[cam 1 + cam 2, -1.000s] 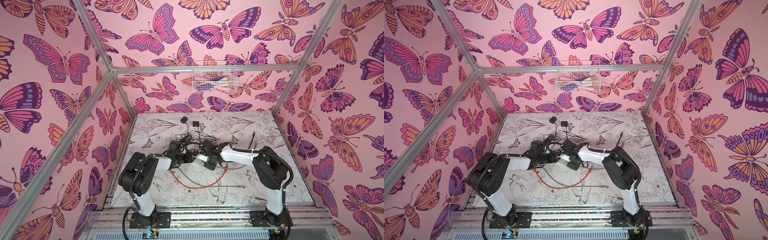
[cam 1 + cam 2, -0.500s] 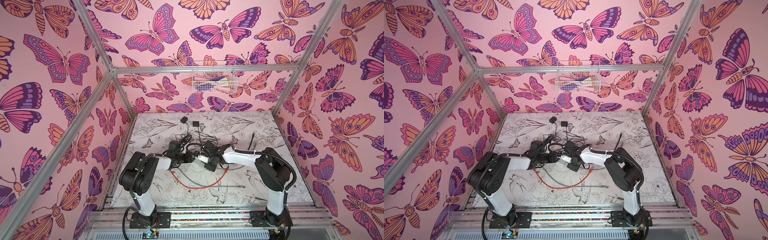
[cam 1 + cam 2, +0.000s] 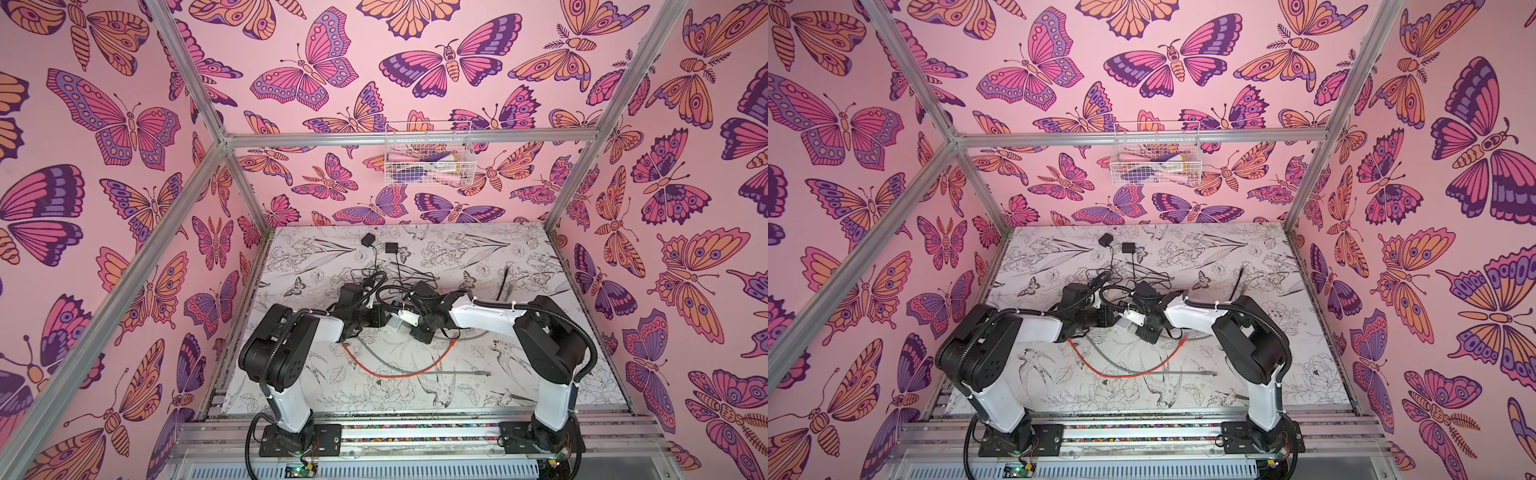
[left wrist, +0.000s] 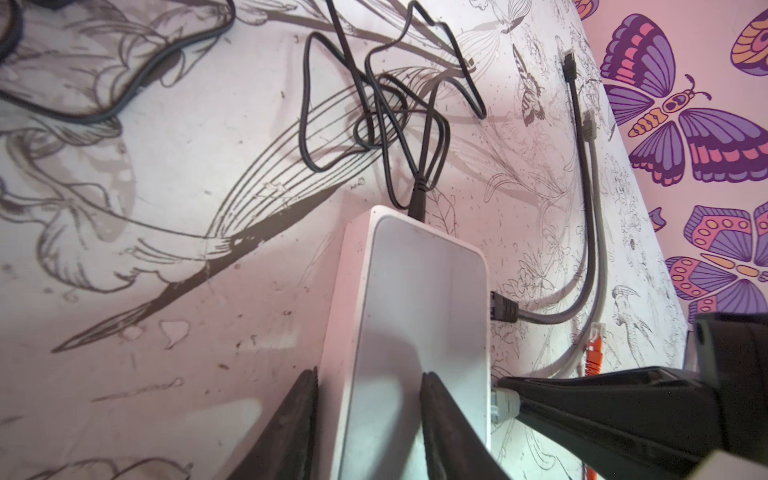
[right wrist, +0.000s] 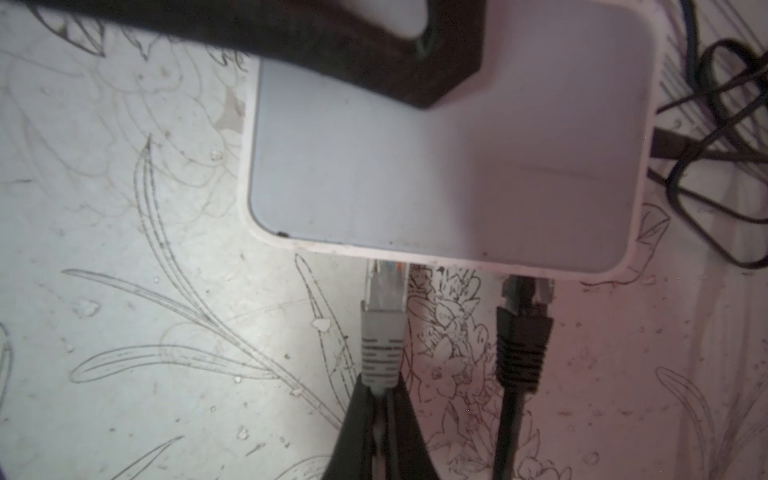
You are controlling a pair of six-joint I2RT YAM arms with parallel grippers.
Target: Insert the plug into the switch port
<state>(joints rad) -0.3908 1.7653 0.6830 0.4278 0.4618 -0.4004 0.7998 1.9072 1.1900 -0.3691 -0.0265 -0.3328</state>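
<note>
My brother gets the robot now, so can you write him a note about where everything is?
Left gripper: jaws apart astride an edge of the white switch; grip unclear.
Right gripper: shut on the boot of the grey plug.
Done: its tip is at a port, beside the black plug.
Left: push it home if not seated, then release.

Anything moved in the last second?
Barely: the right arm shifted and turned slightly, and the left gripper closed a little. The right gripper still pinches the grey plug, tip at the edge of the white switch; the left gripper still braces it. The black plug and orange cable are unmoved.
</note>
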